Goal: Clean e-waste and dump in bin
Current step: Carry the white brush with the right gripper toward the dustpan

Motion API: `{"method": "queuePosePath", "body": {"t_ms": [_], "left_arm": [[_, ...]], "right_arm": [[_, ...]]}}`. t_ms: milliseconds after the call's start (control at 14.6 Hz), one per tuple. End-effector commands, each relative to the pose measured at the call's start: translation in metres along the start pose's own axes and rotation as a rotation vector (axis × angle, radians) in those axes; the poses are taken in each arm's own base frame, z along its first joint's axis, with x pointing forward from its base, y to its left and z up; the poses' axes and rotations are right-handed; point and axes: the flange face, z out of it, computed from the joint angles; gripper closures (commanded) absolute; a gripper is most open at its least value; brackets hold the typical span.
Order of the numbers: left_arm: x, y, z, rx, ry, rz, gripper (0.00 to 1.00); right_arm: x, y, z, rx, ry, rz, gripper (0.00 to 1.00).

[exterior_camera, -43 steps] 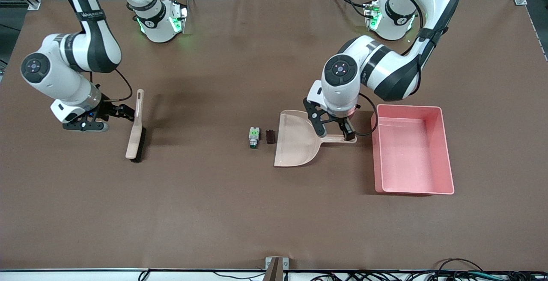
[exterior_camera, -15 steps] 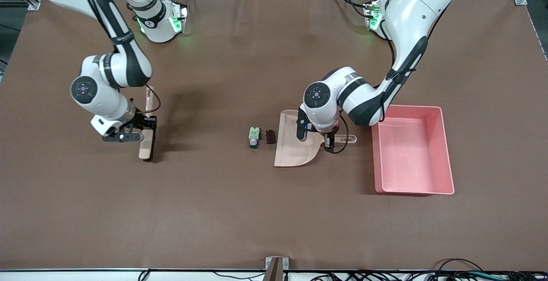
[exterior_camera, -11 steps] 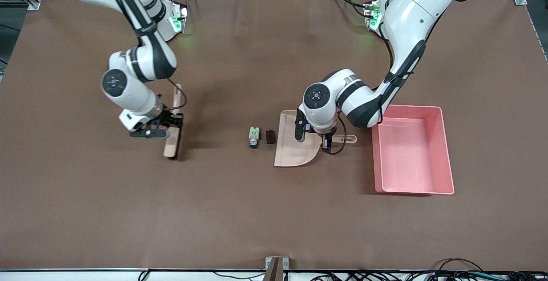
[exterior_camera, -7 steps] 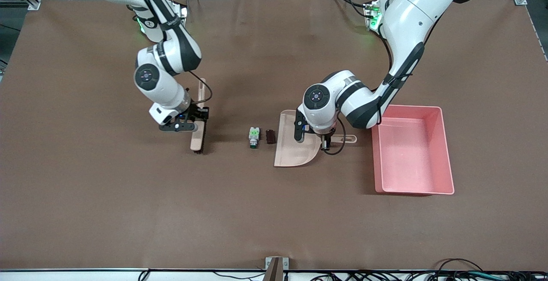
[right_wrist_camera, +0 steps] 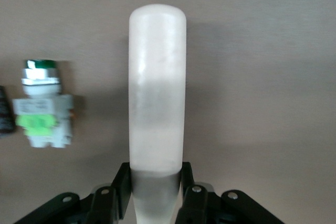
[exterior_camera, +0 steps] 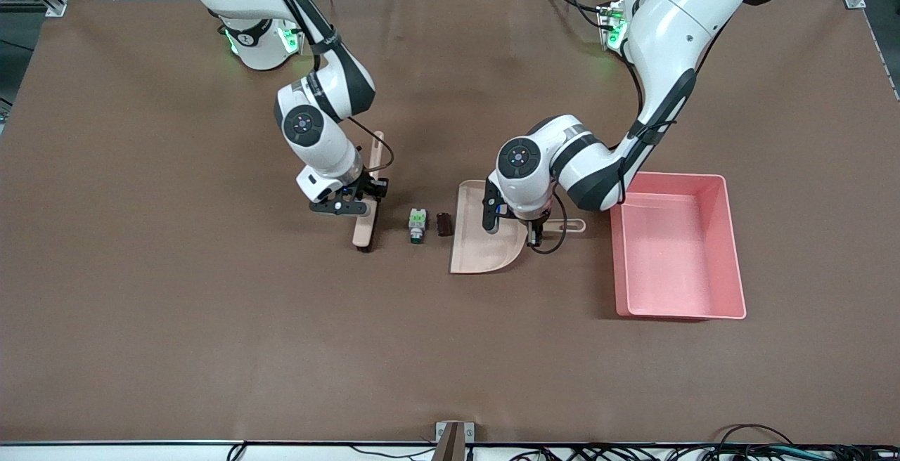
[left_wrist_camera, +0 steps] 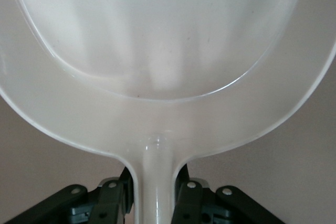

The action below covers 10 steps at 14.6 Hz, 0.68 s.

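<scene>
The e-waste lies on the brown table: a white component with green markings (exterior_camera: 417, 225) and a dark maroon block (exterior_camera: 444, 223), just off the open edge of the beige dustpan (exterior_camera: 485, 236). My left gripper (exterior_camera: 536, 228) is shut on the dustpan's handle (left_wrist_camera: 155, 182). My right gripper (exterior_camera: 365, 197) is shut on a beige brush (exterior_camera: 368, 216), bristles down on the table beside the white component, toward the right arm's end. The right wrist view shows the brush (right_wrist_camera: 157, 98) with the white component (right_wrist_camera: 42, 111) close beside it. The pink bin (exterior_camera: 675, 243) stands beside the dustpan's handle.
The brown table cover (exterior_camera: 450, 348) spreads wide around the objects. Cables lie along the table edge nearest the front camera (exterior_camera: 633, 450). The two arm bases (exterior_camera: 260, 39) stand along the table edge farthest from that camera.
My right arm has carried the brush across the table toward the e-waste, and is still moving toward the white component. My left gripper came down and closed on the dustpan handle.
</scene>
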Motion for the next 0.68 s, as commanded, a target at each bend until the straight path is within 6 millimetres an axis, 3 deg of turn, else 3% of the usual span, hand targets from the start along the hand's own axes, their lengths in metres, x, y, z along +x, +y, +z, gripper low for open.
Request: {"method": "queuePosePath", "body": {"t_ms": [0,616], "left_arm": [[0.005,-0.003,-0.007,0.030,-0.009,0.006,0.82],[0.019,0.009,-0.004,0.003,-0.031,-0.053,0.88]], "right_arm": [[0.004,-0.021,0.005,0.015,0.000,0.033,1.00],[-0.005,-0.075,0.015,0.081,-0.015,0.021,1.00]]}}
